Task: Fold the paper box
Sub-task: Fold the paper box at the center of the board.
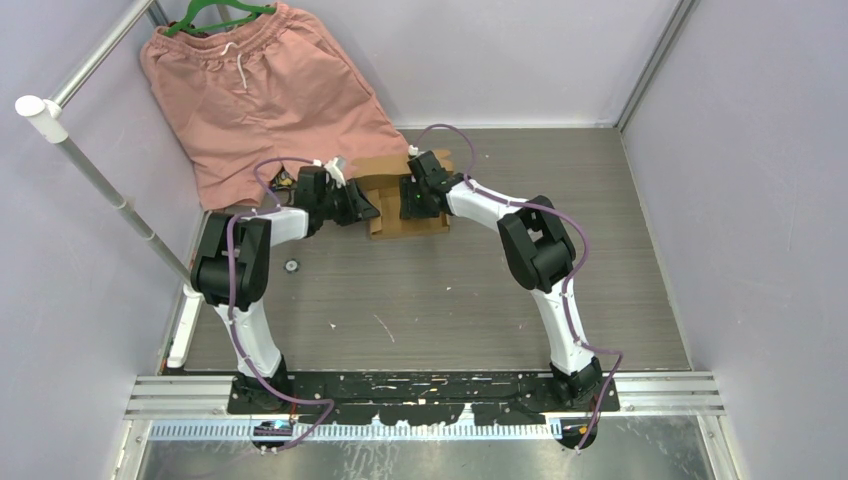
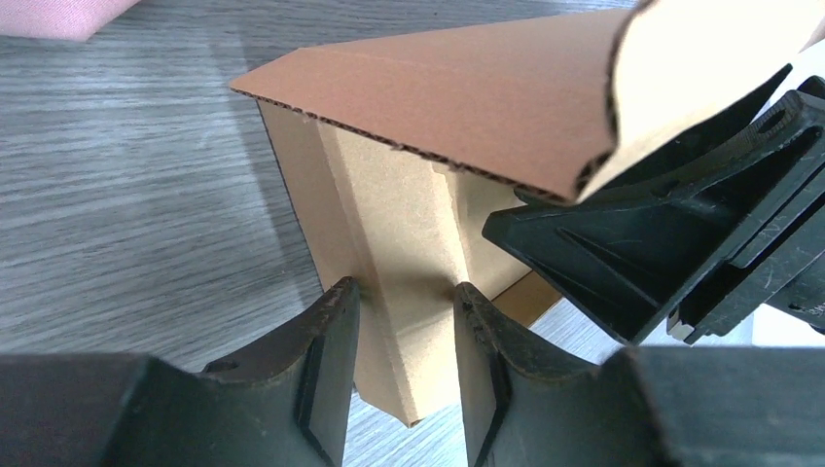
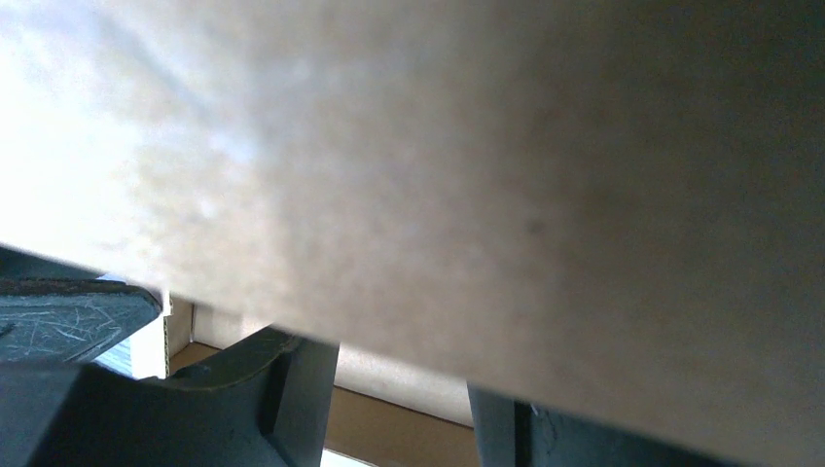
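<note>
We have left hand (image 2: 399, 306) part open at paper box (image 2: 438, 107) wall near far tabletop (image 1: 450, 290) edge; right hand (image 1: 418, 188) opposite, grip unreadable.

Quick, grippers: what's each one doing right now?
Left gripper: part open at an upright wall of the plain brown corrugated cardboard box.
Right gripper: cannot be told; a box flap blocks its wrist view.

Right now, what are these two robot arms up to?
Both are working on the paper box at the far side of the table. The left gripper is part open at one upright wall of it. The right gripper is close against the box too, but cardboard fills its camera, so its grip is unclear.
</note>
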### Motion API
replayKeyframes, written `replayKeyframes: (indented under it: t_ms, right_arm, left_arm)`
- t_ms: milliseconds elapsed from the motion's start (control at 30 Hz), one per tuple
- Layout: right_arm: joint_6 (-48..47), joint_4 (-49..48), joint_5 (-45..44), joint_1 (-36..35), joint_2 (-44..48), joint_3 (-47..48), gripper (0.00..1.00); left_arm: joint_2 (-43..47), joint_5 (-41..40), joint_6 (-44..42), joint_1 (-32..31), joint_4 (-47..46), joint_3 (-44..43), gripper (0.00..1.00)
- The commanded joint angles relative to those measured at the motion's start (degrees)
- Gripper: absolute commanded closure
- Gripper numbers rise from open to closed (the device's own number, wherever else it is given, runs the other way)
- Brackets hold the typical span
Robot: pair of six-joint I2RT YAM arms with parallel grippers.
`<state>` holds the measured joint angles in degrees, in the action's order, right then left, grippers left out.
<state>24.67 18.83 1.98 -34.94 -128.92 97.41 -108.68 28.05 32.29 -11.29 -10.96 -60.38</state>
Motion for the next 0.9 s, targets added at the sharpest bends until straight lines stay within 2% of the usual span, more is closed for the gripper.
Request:
replayKeyframes:
  t_ms: [0,233,567,767,867]
  right_arm:
    - [0.41,8.48,3.11,-1.22,-6.25,-3.28,0.47]
    - [0.47,8.16,3.12,-1.18,-6.08,-3.64,0.47]
    - [0.38,8.27,3.21,-1.18,-6.16,-3.54,0.47]
    - [0.30,8.29,3.21,-1.25,-6.16,-3.58,0.47]
    - [0.30,8.32,3.21,-1.24,-6.16,-3.45,0.47]
  left_arm:
    - [-0.35,6.83,1.67,-1.65,-5.62,-0.78,0.60]
    - [-1.43,2.23,-1.58,-1.63,1.41,-4.75,0.61]
    - [-2.78,-0.76,-2.99,-1.63,6.10,-8.57,0.62]
    - [-2.38,-7.71,-5.63,-2.25,10.73,-9.96,0.65]
    - [-2.13,-13.43,-7.93,-3.79,15.03,-11.30,0.70]
